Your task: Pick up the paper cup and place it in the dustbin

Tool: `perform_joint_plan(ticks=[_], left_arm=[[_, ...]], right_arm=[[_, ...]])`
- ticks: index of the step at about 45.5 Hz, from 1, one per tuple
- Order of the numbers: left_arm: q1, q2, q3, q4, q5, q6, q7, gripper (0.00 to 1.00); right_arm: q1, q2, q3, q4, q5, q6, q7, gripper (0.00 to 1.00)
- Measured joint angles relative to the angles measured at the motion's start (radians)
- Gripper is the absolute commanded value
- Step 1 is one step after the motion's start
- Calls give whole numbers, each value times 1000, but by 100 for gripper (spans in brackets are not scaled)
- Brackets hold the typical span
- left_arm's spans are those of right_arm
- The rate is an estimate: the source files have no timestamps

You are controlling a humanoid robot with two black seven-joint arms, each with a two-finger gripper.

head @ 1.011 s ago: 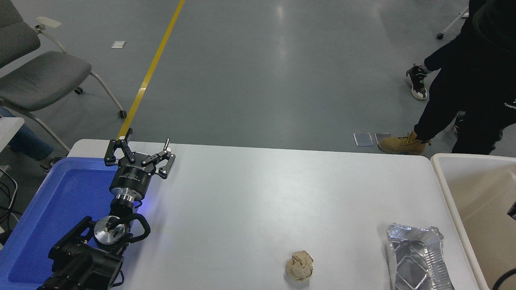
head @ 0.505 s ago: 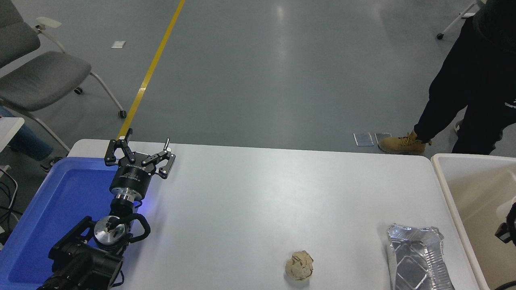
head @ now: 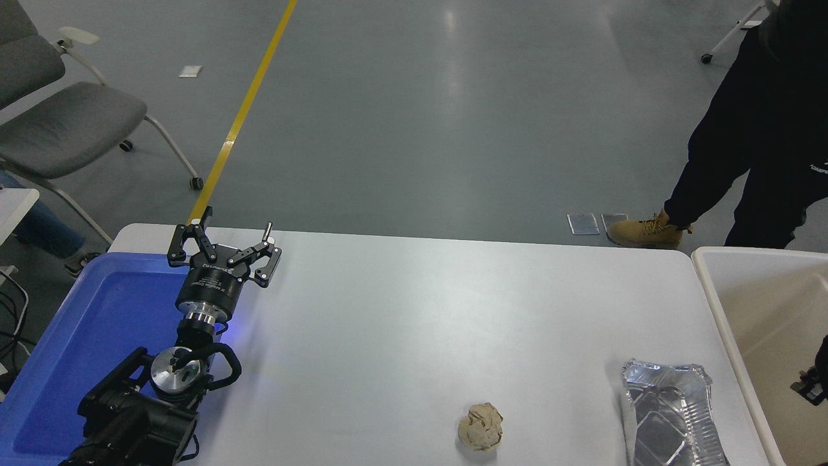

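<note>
The paper cup is not in view anywhere on the table. The dustbin (head: 711, 304), a large beige bin with an off-white rim, stands off the table's right end, and what shows of its inside holds nothing. A small black part of my right gripper (head: 812, 383) shows at the picture's right edge over the bin's inside; whether it holds anything is hidden. My left gripper (head: 236, 225) is parked open and empty at the table's far left, beside the blue tray.
A blue tray (head: 77, 336) lies at the left end. A crumpled brown paper ball (head: 480, 426) and a crinkled foil tray (head: 669, 414) lie near the front edge. A person (head: 757, 136) stands beyond the far right corner. A grey chair (head: 58, 123) is far left.
The black part of my right arm has moved lower along the right edge over the bin. The person's far foot has gone out of view. The left arm has not moved.
</note>
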Motion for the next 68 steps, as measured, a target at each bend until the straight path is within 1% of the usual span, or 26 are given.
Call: perform_joint_plan(ticks=[10, 18, 24, 27, 34, 41, 52, 57, 64, 68], left_arm=[[0, 0, 0, 0, 0, 0, 0, 99], [0, 0, 0, 0, 0, 0, 0, 99], [0, 0, 0, 0, 0, 0, 0, 99], [0, 0, 0, 0, 0, 0, 0, 99], [0, 0, 0, 0, 0, 0, 0, 99], [0, 0, 0, 0, 0, 0, 0, 99], [0, 0, 0, 0, 0, 0, 0, 99], [0, 0, 0, 0, 0, 0, 0, 99], [0, 0, 0, 0, 0, -1, 0, 99], [0, 0, 0, 0, 0, -1, 0, 99]], right_arm=[[109, -33, -147, 76, -29, 16, 0, 100], [211, -117, -295, 248, -62, 17, 0, 100], [297, -185, -396, 391, -135, 16, 0, 100], [360, -226, -463, 484, -191, 17, 0, 100], [477, -279, -593, 634, -271, 18, 0, 100], [643, -317, -784, 805, -329, 20, 0, 100], [907, -330, -1066, 1029, -372, 29, 1, 100], [1015, -324, -1168, 1115, -406, 56, 1, 100], [1150, -290, -1287, 1220, -453, 118, 1, 100], [1219, -252, -1347, 1270, -467, 147, 1, 100]])
